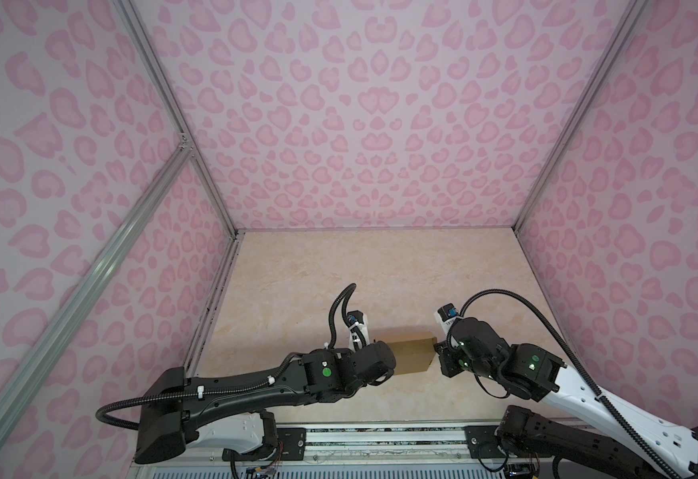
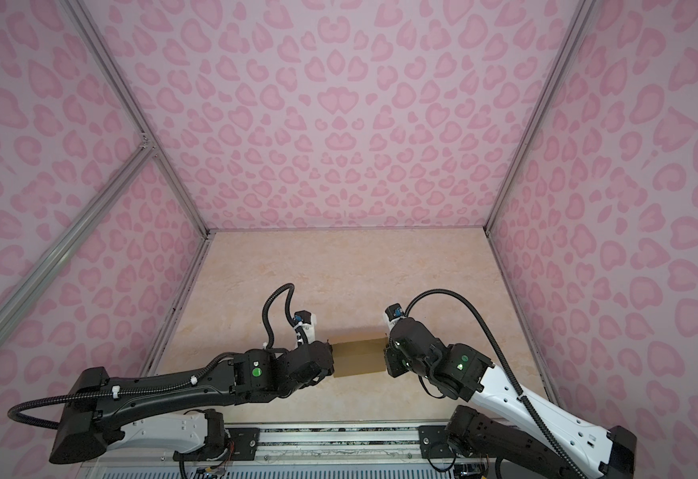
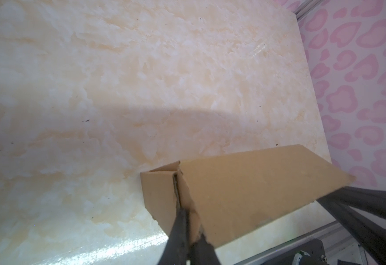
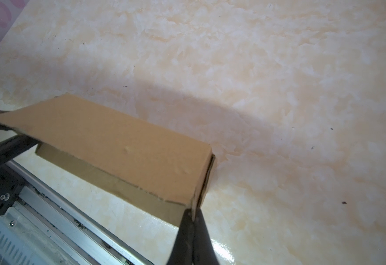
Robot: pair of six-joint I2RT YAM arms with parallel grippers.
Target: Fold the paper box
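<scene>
Between the two arms, at about six o'clock over the pale marbled tabletop [image 1: 339, 269], the paper box [image 1: 411, 356], a plain brown kraft cardboard piece already closed into a small, shallow rectangular form, is being held by its two short ends in both top views. At the box's nine o'clock end, the left gripper [image 3: 188, 220], with dark slim jaws, is pinching the cardboard of the end wall beside a gaping seam; the jaws are clenched on that edge, presumably to press the end flap home. At the three o'clock end, the right gripper [image 4: 193, 210] is likewise clamping the corner of the end wall, its jaws fully closed on the board, apparently to brace the box against the opposite push. The box is being held clear above the table, and its shadow is falling on the marbling behind it. Judged from the squared shape, folding is nearly finished; the slightly open left seam [image 3: 176, 183] seems the remaining concern.
</scene>
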